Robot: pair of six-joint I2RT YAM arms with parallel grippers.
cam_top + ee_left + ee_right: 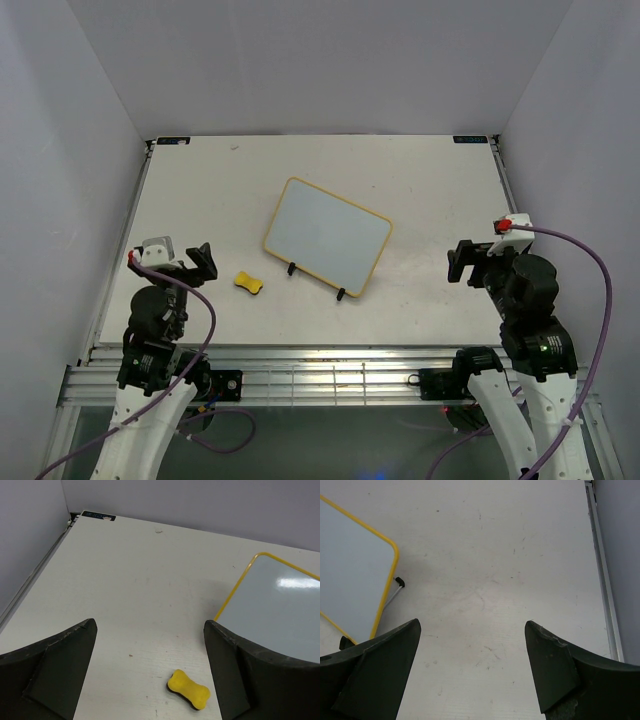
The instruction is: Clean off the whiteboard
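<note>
Judging by its plain, unmarked face, the whiteboard (327, 236) propped on its wire stand (341, 294) looks already wiped; the yellow sponge eraser (249, 283) lies just left of it; the left gripper (150, 624) and right gripper (472, 624) flank it, fingers spread, empty.

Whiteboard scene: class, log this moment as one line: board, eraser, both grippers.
small yellow-framed whiteboard on black wire stand, no writing visible | yellow sponge eraser on table | left gripper open, empty | right gripper open, empty
</note>
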